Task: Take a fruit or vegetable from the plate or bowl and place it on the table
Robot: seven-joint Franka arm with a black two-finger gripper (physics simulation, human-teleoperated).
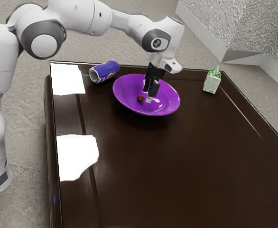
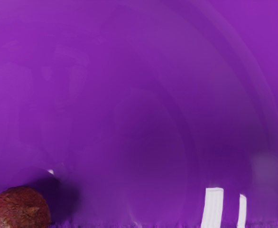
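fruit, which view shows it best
The wrist view: it shows the fruit close up, with its wrinkled reddish-brown skin, though the picture's edge cuts part of it off. The exterior view shows it as a tiny dark red ball, but makes plain that it lies in the bowl.

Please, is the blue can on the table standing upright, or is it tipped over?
Tipped over. In the exterior view, the can lies on its side on the table, its round end facing sideways.
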